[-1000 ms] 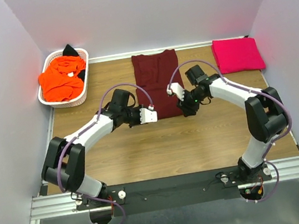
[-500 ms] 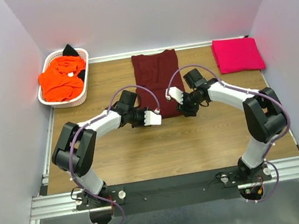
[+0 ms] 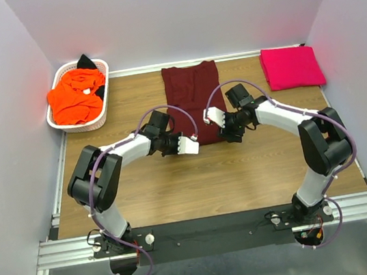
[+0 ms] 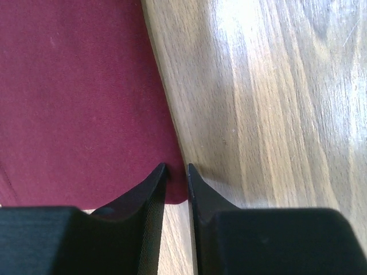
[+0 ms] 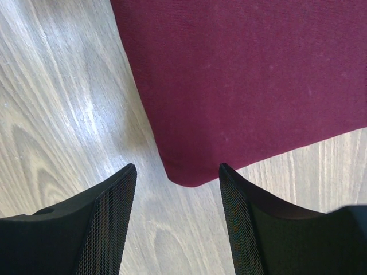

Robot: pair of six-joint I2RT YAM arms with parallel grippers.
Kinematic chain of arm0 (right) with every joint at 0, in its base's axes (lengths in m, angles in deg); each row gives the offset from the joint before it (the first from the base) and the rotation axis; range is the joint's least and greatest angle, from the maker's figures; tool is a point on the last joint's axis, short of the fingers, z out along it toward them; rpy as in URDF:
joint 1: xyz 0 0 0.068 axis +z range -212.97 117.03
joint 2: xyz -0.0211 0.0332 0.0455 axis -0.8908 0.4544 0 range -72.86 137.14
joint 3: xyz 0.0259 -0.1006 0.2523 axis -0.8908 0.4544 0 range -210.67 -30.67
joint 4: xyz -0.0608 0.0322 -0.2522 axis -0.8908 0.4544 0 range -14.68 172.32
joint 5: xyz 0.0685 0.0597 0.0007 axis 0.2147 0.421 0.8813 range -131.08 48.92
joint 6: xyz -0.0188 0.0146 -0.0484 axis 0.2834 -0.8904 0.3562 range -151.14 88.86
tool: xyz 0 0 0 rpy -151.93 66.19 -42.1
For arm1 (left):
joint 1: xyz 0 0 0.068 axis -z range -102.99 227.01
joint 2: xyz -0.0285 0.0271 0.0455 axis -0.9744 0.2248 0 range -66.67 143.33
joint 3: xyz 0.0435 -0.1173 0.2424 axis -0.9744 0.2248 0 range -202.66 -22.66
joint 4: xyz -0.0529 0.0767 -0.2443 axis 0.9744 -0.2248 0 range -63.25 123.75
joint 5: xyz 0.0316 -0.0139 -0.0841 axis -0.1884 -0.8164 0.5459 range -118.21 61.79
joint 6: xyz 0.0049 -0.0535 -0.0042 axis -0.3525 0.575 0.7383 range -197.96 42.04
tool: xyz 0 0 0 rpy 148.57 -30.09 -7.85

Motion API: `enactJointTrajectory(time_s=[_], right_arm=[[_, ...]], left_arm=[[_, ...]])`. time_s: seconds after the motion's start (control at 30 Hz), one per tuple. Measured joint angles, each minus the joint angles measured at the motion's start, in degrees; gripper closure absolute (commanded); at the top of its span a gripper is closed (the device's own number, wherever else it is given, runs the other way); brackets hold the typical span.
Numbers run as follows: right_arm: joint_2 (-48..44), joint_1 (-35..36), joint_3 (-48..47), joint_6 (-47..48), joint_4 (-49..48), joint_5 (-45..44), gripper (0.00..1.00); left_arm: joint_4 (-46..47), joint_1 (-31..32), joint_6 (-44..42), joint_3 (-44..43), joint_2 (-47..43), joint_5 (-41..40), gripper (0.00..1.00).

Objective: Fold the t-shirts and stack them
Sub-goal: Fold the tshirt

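The dark maroon t-shirt (image 3: 192,91) lies folded lengthwise at the back middle of the table. My left gripper (image 3: 184,148) is at its near left corner. In the left wrist view the jaws (image 4: 175,169) are still closing, with the maroon corner (image 4: 74,97) between the tips but not yet pinched. My right gripper (image 3: 227,136) is at the near right corner. In the right wrist view it (image 5: 176,167) is open, its fingers straddling the shirt's rounded corner (image 5: 258,74) without touching it. The bright pink t-shirt (image 3: 290,66) lies folded at the back right.
A white lattice basket (image 3: 56,73) at the back left holds a crumpled orange t-shirt (image 3: 74,98) and a black one (image 3: 86,61). Lilac walls close in the table on three sides. Bare wood (image 3: 197,184) lies in front of the arms.
My left gripper moved right to the maroon shirt's near left corner and is still closing on it. My right gripper shifted slightly left and down at the near right corner.
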Motion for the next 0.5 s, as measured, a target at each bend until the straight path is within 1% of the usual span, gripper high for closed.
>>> enactJointTrajectory(time_s=[0.13,0.2,0.23,0.27,0.3,0.37,0.4,0.43,0.47,0.5], right_arm=[[0.48,-0.13,0.0,0.74,-0.48,-0.13,0.33],[1.27,-0.13,0.0,1.03,-0.94,-0.15,0.36],[1.92,-0.13,0.0,1.14,-1.2,-0.15,0.38],[2.51,-0.13,0.02,1.38,-1.42,-0.15,0.41],[3.15,-0.13,0.02,1.55,-1.55,-0.17,0.43],[3.96,-0.13,0.26,1.88,-2.1,-0.11,0.52],[3.96,-0.13,0.33,1.99,-2.58,-0.17,0.56],[4.04,-0.15,0.37,2.03,-2.89,-0.13,0.59],[4.13,-0.2,0.39,1.97,-3.23,-0.2,0.65],[4.17,-0.2,0.44,1.9,-3.54,-0.22,0.68]], left_arm=[[-0.76,0.0,-0.37,-0.68,0.35,0.0,0.71],[-1.01,0.0,-0.46,-0.9,0.48,0.0,0.72],[-1.03,0.0,-0.48,-0.94,0.55,0.0,0.75],[-1.07,0.0,-0.46,-0.94,0.55,0.0,0.76],[-1.16,0.0,-0.46,-0.98,0.61,0.02,0.8],[-1.33,0.0,-0.44,-1.09,0.68,0.0,0.88],[-1.36,0.0,-0.44,-1.14,0.76,0.0,0.92],[-1.42,-0.02,-0.52,-1.18,0.83,0.0,1.0],[-1.46,-0.02,-0.37,-1.22,0.85,0.0,1.0],[-1.51,-0.04,-0.59,-1.22,0.85,0.0,1.0]])
